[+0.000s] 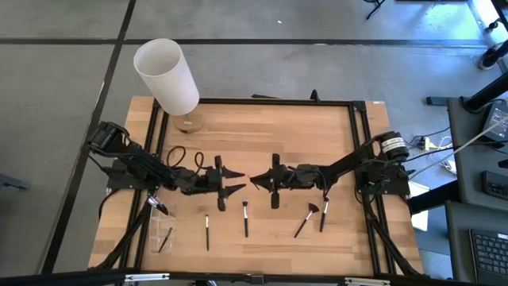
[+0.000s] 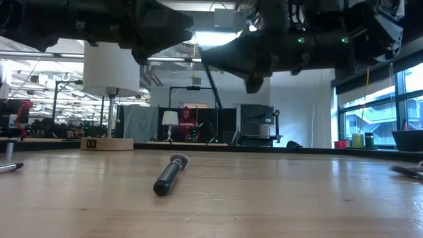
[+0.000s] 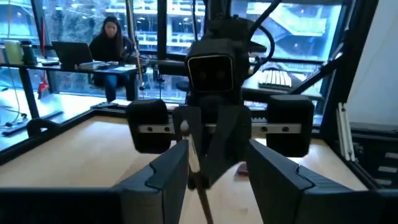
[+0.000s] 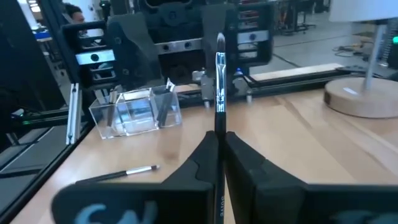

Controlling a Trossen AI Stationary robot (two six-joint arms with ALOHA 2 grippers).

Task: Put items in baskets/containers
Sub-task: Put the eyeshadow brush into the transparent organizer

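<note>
My right gripper (image 1: 255, 180) hovers above the table's middle, shut on a thin dark brush (image 4: 219, 81) that stands roughly upright. In the left wrist view the left gripper (image 3: 216, 155) is open, one finger on either side of the brush, touching nothing. Several more brushes lie flat on the wood near the near edge (image 1: 207, 230), (image 1: 245, 218), (image 1: 324, 213); one has a reddish fan head (image 1: 311, 210). The see-through container (image 4: 134, 112) stands at the near left (image 1: 161, 229) with brushes inside. My right gripper pinches the brush between its two shut fingers, on the dark handle (image 4: 219, 127). It comes level from the table's right, and the brush stands across the fingers. Its ferrule and tip (image 4: 219, 43) stick up above the fingers. The brush is lifted clear of the table.
A tall white cylinder lamp (image 1: 167, 75) on a round wooden base (image 1: 189, 123) stands at the far left corner. A black frame (image 1: 262, 102) rims the table. One brush (image 2: 170, 175) lies below the grippers. A person sits at a desk (image 3: 112, 43) beyond the table.
</note>
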